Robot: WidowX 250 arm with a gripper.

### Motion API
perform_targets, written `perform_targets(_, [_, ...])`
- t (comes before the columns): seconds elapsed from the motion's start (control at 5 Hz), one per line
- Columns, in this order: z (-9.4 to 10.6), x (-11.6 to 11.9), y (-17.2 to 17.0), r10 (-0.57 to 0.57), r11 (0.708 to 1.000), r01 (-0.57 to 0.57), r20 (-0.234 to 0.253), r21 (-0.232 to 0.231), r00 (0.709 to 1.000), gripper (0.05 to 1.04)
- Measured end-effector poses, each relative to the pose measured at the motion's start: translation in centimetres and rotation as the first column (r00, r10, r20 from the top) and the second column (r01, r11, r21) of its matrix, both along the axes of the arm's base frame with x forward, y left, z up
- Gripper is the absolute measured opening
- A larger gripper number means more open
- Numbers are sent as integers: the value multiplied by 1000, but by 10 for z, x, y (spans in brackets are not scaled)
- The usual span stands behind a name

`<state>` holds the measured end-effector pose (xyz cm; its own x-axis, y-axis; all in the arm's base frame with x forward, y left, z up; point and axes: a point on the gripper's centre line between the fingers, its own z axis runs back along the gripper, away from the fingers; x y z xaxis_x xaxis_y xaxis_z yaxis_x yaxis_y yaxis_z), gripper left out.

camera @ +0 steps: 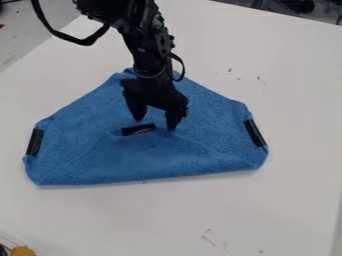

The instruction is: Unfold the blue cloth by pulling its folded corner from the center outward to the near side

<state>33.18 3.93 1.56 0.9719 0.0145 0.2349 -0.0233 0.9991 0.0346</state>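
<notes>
Gripper [155, 121] hangs over the ctr of the blue cloth [153, 160], pointing down; fingers spread apart w/ a gap btwn them, nothing gripped. Can't tell if the tips touch the fabric. Nearest item: short black strip [138, 130] on the cloth's mid part, just beside the fingertips on the camera side.

Cloth lies approx mid-table, folded, w/ a long near edge & a narrower far end behind the gripper. Second black strip [35, 142] on its L end (in view), third black strip [254, 133] on its R end, both slanted.

Black arm [150, 45] comes in from the top edge, w/ a black cable [83, 41] looping out L. White table [294, 100] all around the cloth, w/ a few small dark marks. Yellow-orange obj [23, 251] at the bottom L corner, partly cut off.
</notes>
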Motion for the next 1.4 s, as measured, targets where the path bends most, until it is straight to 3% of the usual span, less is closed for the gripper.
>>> perform_targets(0.4, [-4,-14,4,19,1000,-18,-71,13,997,1000])
perform_targets(0.6, [0,-19,3,35,999,-34,-68,16,997,967])
perform_targets(1.0, [-4,-24,6,43,999,-43,-70,3,997,402])
perform_targets(1.2, [-4,-23,5,40,999,-39,-69,6,997,187])
perform_targets(1.4, [10,-28,3,60,998,-59,-44,30,997,73])
